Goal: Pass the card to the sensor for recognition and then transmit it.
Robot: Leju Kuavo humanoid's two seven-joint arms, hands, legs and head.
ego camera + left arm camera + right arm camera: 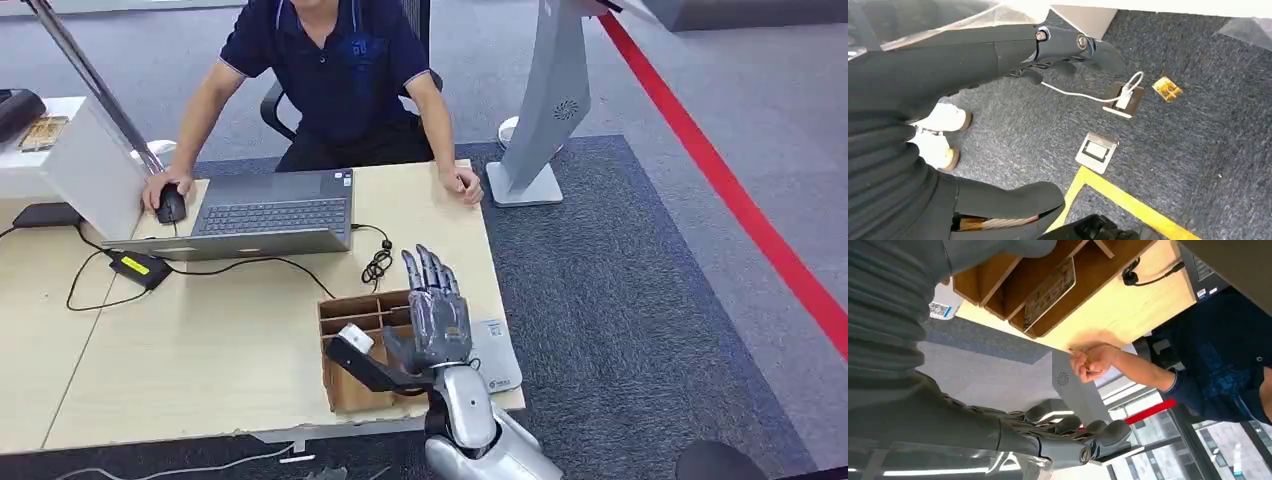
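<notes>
Card [1049,292] lies in wooden box [352,312] under right hand [438,315], fingers apart, holding nothing. Reach down slowly, pinch edge.

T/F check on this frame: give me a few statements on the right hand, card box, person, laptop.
1. The right hand hovers over the wooden divider box, fingers extended. True.
2. The right hand holds a card. False: nothing is in it.
3. The person has one hand on a mouse. True.
4. The laptop is closed. False: it is open, keyboard visible.
5. A card lies in a box compartment. True.
</notes>
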